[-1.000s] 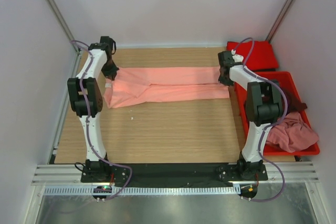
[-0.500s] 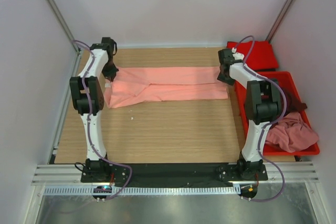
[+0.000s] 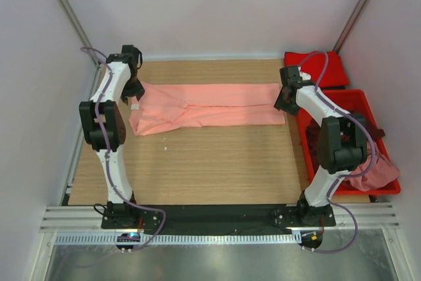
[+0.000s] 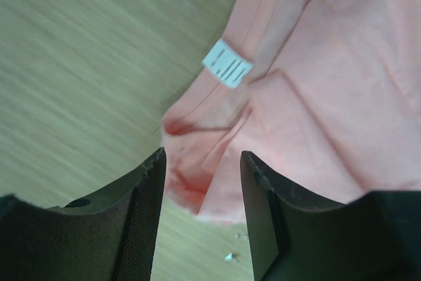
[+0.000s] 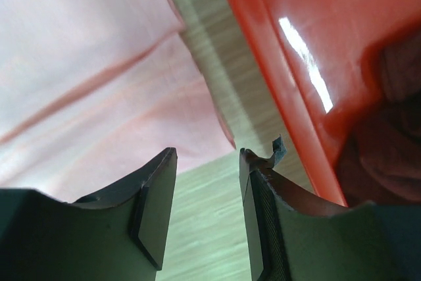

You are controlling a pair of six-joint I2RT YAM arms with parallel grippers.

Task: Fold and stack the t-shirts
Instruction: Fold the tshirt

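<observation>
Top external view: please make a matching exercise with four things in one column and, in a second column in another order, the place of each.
Things:
1. salmon-pink t-shirt
2. bright red t-shirt
3. dusty pink t-shirt
4. red bin

Places:
A. inside the bin, at its near end
B. spread flat across the far half of the table
C. in the far right corner, behind the bin
D. along the table's right edge

Pairs: 1-B, 2-C, 3-A, 4-D

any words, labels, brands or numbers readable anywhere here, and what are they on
Nothing can be read.
The white tag at the edge of the salmon-pink t-shirt: dark printed strokes, too blurred to read.
The red bin and the wooden table: no text visible.
</observation>
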